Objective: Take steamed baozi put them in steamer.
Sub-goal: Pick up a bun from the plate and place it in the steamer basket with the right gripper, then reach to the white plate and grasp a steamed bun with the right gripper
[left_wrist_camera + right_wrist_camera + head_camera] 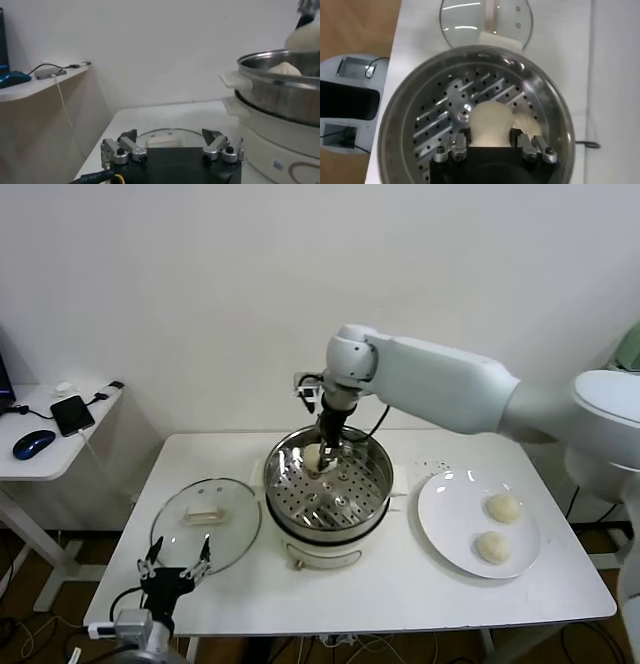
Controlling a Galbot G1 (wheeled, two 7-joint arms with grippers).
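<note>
Left gripper (176,568): black two-fingered, nearest the head camera at the table's front edge, fingers spread apart and holding nothing; idle. Also seen in the left wrist view (172,146).

Round glass lid with a white handle (206,517): flat on the table just beyond the left gripper, beside the steamer's base and apparently touching it.

Rectangular white table (400,584): bears the lid, steamer and plate.

Round shiny stainless-steel steamer with perforated tray, on a white electric base (372,493): centre of the table, directly below the right gripper. Its rim shows in the right wrist view (390,135).

Right gripper (322,455): on a white arm reaching in from the right, pointed down above the steamer, fingers (461,142) closed on a bun, one at each side.

Held baozi, smooth pale cream-white dough bun (491,123): clamped between the right gripper's fingers over the perforated tray; it does not touch the tray.

Second baozi (527,122): same kind, lying on the tray below the held one, next to the steamer wall.

Flat round white plate (440,509): on the table to the right of the steamer, well apart from the right gripper.

Two further baozi: near bun (492,547) and far bun (503,507), side by side on the plate's right half, a little apart.

Side shelf, white (40,459): to the left of the table, carrying a blue mouse (33,443) and a black phone (72,414).
</note>
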